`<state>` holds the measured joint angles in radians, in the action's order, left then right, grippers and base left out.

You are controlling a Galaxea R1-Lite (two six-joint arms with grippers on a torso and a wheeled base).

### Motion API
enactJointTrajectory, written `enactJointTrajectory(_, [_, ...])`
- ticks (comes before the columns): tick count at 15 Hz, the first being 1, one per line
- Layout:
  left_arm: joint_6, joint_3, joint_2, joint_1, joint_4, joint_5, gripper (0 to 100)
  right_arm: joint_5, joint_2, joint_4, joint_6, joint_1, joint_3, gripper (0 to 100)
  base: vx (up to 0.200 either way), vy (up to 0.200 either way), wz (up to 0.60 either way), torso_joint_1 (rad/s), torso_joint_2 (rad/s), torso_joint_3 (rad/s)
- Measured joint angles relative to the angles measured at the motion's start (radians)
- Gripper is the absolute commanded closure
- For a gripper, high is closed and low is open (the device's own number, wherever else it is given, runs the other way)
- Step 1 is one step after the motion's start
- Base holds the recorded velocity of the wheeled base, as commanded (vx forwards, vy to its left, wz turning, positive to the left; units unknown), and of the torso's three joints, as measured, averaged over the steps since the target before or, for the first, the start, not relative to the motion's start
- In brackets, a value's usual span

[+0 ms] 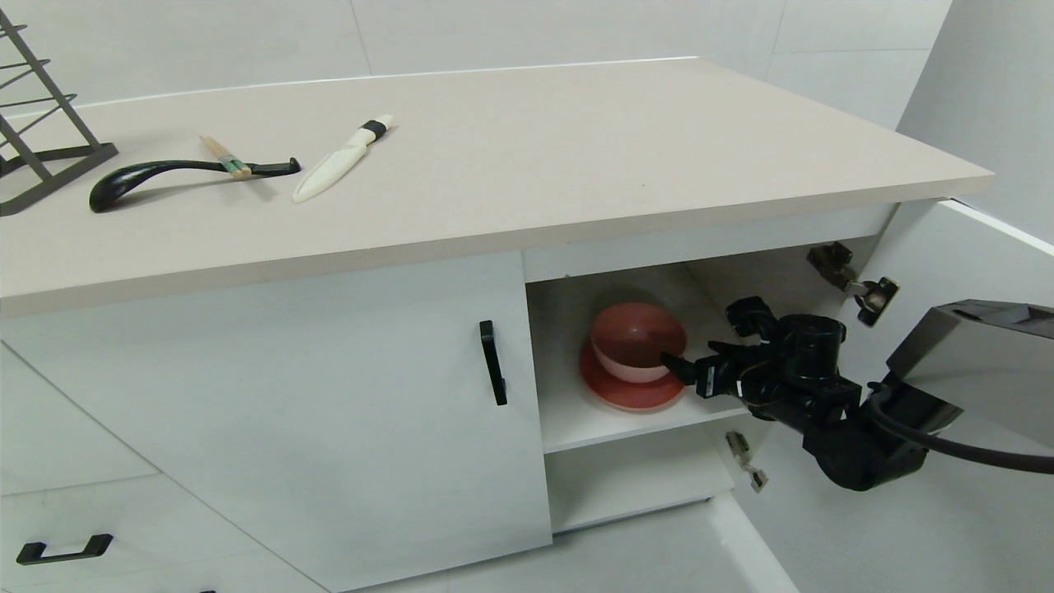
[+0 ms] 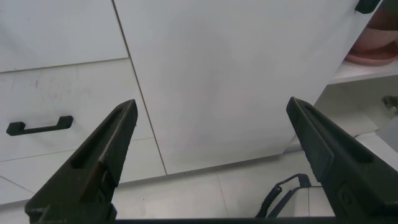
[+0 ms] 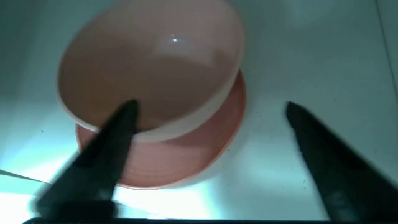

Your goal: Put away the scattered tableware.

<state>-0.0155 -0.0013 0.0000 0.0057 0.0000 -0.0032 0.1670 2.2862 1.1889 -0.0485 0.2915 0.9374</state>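
Note:
A pink bowl [image 1: 636,340] sits on a red plate [image 1: 626,394] on the upper shelf of the open cabinet. My right gripper [image 1: 687,361] is open at the bowl's rim. In the right wrist view one finger [image 3: 112,143] lies over the rim of the bowl [image 3: 155,68] and the other finger stands outside it, above the shelf. On the countertop lie a black spoon [image 1: 156,174], a pair of chopsticks [image 1: 226,157] across its handle, and a white knife [image 1: 342,158]. My left gripper [image 2: 210,104] is open and holds nothing, low in front of the closed cabinet door.
A dark wire rack [image 1: 41,132] stands at the counter's back left. The cabinet's right door [image 1: 972,247] is swung open beside my right arm. The closed left door has a black handle [image 1: 492,362]; a drawer handle [image 1: 63,549] sits lower left.

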Motion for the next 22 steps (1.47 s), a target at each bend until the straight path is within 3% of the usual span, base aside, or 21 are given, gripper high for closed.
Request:
enactJointTrajectory(5, [0.000,0.000,0.000,0.000,0.000,0.000,0,0.001,-0.041,0.080,0.039,0.016,-0.045,0,0.000,0.000,0.00,0.000,0.00,0.000])
enactJointTrajectory(11, [0.002,0.000,0.000,0.000,0.000,0.000,0,-0.004,-0.232,0.353,0.135,0.077,-0.417,0,0.000,0.000,0.00,0.000,0.00,0.000])
enactJointTrajectory(18, [-0.009,0.000,0.000,0.000,-0.001,0.000,0,-0.005,-0.580,0.380,0.144,0.093,-0.798,0,0.000,0.000,0.00,0.000,0.00,0.000])
enactJointTrajectory(22, [-0.011,0.001,0.000,0.000,-0.001,0.000,0,-0.071,-0.835,0.366,0.099,0.064,-0.916,0,0.000,0.000,0.00,0.000,0.00,0.000])
